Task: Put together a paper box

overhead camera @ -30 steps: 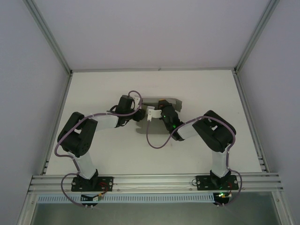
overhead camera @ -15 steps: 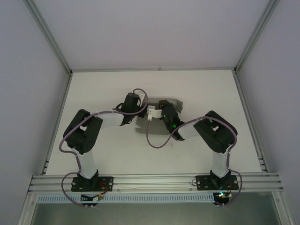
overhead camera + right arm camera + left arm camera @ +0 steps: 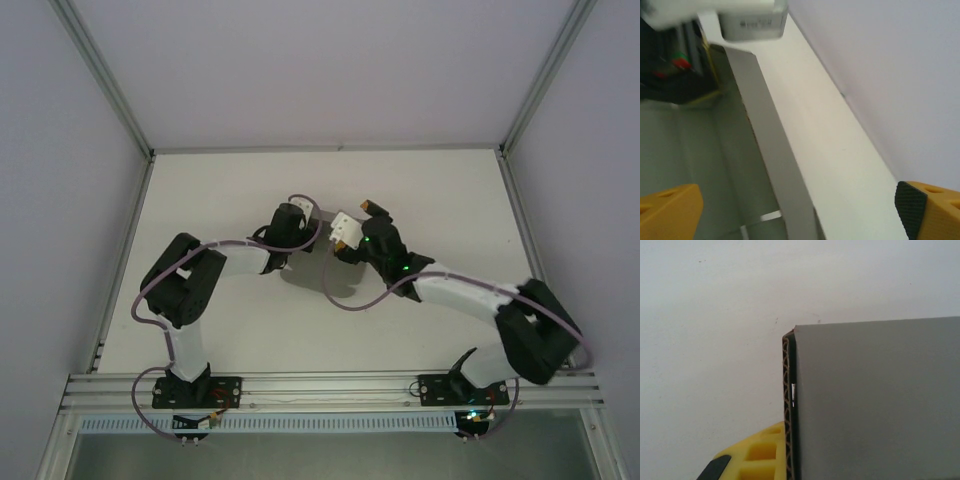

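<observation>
Right pincer (image 3: 799,212) wide apart, paper box (image 3: 875,400) wall between. Left pincer (image 3: 301,218): closed on wall, gripping it.

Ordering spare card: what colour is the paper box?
The paper box is plain grey, clearest in the left wrist view.

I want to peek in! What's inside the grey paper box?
Bare grey card walls and floor show inside the paper box, with nothing lying there that I can see. The far corner is hidden behind the left arm.
</observation>
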You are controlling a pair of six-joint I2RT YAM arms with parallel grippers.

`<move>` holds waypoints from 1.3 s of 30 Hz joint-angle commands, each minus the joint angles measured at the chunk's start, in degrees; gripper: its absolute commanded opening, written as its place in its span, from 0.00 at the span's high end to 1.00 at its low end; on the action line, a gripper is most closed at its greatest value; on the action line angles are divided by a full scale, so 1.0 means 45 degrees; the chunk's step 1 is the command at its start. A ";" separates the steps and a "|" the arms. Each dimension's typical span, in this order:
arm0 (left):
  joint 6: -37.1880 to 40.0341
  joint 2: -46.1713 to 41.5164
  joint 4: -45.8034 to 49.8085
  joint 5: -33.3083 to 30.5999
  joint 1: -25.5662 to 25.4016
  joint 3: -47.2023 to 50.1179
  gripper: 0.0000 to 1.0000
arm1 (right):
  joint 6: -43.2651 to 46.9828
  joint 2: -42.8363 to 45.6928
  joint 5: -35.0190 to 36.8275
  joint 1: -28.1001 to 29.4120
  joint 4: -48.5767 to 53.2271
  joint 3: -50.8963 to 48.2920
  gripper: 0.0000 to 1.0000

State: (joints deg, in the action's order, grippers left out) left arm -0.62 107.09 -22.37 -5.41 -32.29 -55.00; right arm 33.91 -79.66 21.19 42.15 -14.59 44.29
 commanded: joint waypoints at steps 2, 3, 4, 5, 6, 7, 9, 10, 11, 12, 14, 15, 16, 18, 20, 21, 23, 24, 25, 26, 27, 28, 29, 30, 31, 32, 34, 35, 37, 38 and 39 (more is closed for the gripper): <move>0.0363 -0.0541 -0.0502 0.0788 -0.0199 0.0849 1.00 | -0.5578 0.1438 -0.3837 -0.1486 0.3586 -0.0046 0.00; 0.0391 -0.0638 -0.0617 0.0934 -0.0232 0.1031 1.00 | -0.6436 0.1595 -0.4270 -0.2000 0.3822 0.0157 0.00; 0.0391 -0.0724 -0.0743 0.1094 -0.0281 0.1238 1.00 | -0.7195 0.1654 -0.5090 -0.2623 0.4270 0.0504 0.00; 0.0415 -0.0769 -0.0835 0.1243 -0.0316 0.1391 1.00 | -0.7560 0.1556 -0.5886 -0.3037 0.4929 0.0991 0.00; 0.0487 -0.0807 -0.0804 0.1385 -0.0371 0.1534 1.00 | -0.7750 0.1339 -0.6422 -0.3291 0.5582 0.1541 0.00; 0.0575 -0.0847 -0.0728 0.1437 -0.0483 0.1601 1.00 | -0.7869 0.1003 -0.6627 -0.3379 0.6173 0.2153 0.00; 0.0811 -0.0921 -0.0501 0.1497 -0.0686 0.1722 1.00 | -0.7868 0.0252 -0.7109 -0.3404 0.7290 0.3332 0.00; 0.0930 -0.0960 -0.0435 0.1466 -0.0816 0.1795 1.00 | -0.7868 -0.0165 -0.7188 -0.3410 0.7623 0.3884 0.00; 0.0987 -0.1011 -0.0400 0.1521 -0.0879 0.1865 1.00 | -0.7868 -0.0583 -0.7278 -0.3410 0.7958 0.4355 0.01; 0.1003 -0.1057 -0.0416 0.1591 -0.0925 0.1931 1.00 | -0.7653 -0.0996 -0.7418 -0.3410 0.8291 0.4755 0.02; 0.1002 -0.1076 -0.0397 0.1733 -0.0977 0.2008 1.00 | -0.7192 -0.1891 -0.7312 -0.3409 0.8810 0.5433 0.04; 0.1033 -0.1063 -0.0399 0.1733 -0.0989 0.2028 1.00 | -0.7083 -0.2242 -0.7223 -0.3408 0.8958 0.5673 0.04; 0.1061 -0.0988 -0.0371 0.1696 -0.1016 0.1994 1.00 | -0.7046 -0.2617 -0.7039 -0.3410 0.9047 0.5908 0.05; 0.1153 -0.0841 -0.0252 0.1631 -0.1077 0.1899 0.99 | -0.6966 -0.3181 -0.6877 -0.3404 0.9081 0.6270 0.06; 0.1160 -0.0701 -0.0297 0.1646 -0.1121 0.1870 0.98 | -0.6733 -0.3659 -0.7155 -0.3410 0.9107 0.6588 0.07; 0.1138 -0.0657 -0.0347 0.1603 -0.1109 0.1868 0.98 | -0.6559 -0.3876 -0.7367 -0.3407 0.9154 0.6686 0.07; 0.1074 -0.0589 -0.0504 0.1581 -0.1106 0.1877 0.97 | -0.6346 -0.4268 -0.7561 -0.3410 0.9244 0.6797 0.08; 0.1006 -0.0572 -0.0578 0.1526 -0.1106 0.1893 0.97 | -0.6227 -0.4462 -0.7531 -0.3405 0.9239 0.6789 0.09; 0.0969 -0.0556 -0.0652 0.1519 -0.1112 0.1892 0.96 | -0.6195 -0.4607 -0.7483 -0.3393 0.9238 0.6743 0.08; 0.0930 -0.0518 -0.0729 0.1457 -0.1118 0.1876 0.94 | -0.6100 -0.4737 -0.7461 -0.3410 0.9259 0.6667 0.08; 0.0867 -0.0502 -0.0750 0.1347 -0.1111 0.1853 0.94 | -0.5898 -0.4860 -0.7581 -0.3407 0.9279 0.6570 0.10; 0.0828 -0.0487 -0.0770 0.1257 -0.1108 0.1824 0.94 | -0.5774 -0.4913 -0.7650 -0.3410 0.9255 0.6431 0.10; 0.0803 -0.0475 -0.0778 0.1145 -0.1105 0.1791 0.93 | -0.5675 -0.4988 -0.7653 -0.3400 0.9210 0.6290 0.10; 0.0690 -0.0459 -0.0850 0.0985 -0.1105 0.1797 0.93 | -0.5571 -0.5030 -0.7605 -0.3400 0.9134 0.6114 0.10; 0.0606 -0.0477 -0.0939 0.0851 -0.1110 0.1811 0.92 | -0.5447 -0.5051 -0.7528 -0.3410 0.9063 0.5941 0.11; 0.0507 -0.0514 -0.1057 0.0688 -0.1105 0.1824 0.91 | -0.5390 -0.5052 -0.7402 -0.3389 0.8906 0.5753 0.11; 0.0401 -0.0540 -0.1226 0.0522 -0.1108 0.1864 0.86 | -0.5201 -0.5002 -0.7290 -0.3381 0.8654 0.5353 0.11; 0.0339 -0.0517 -0.1396 0.0436 -0.1106 0.1891 0.85 | -0.5154 -0.4994 -0.7234 -0.3360 0.8538 0.5169 0.11; 0.0264 -0.0427 -0.1735 0.0285 -0.1123 0.1856 0.81 | -0.5067 -0.5013 -0.7175 -0.3361 0.8421 0.4955 0.11; 0.0244 -0.0363 -0.1880 0.0274 -0.1109 0.1812 0.79 | -0.5036 -0.5030 -0.7160 -0.3371 0.8420 0.4912 0.11; 0.0214 -0.0299 -0.2031 0.0282 -0.1118 0.1766 0.77 | -0.5036 -0.5071 -0.7131 -0.3369 0.8447 0.4903 0.11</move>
State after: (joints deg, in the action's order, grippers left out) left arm 1.83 104.49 -29.04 -2.68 -36.73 -47.37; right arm 8.27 -100.22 -14.17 26.65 19.64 69.34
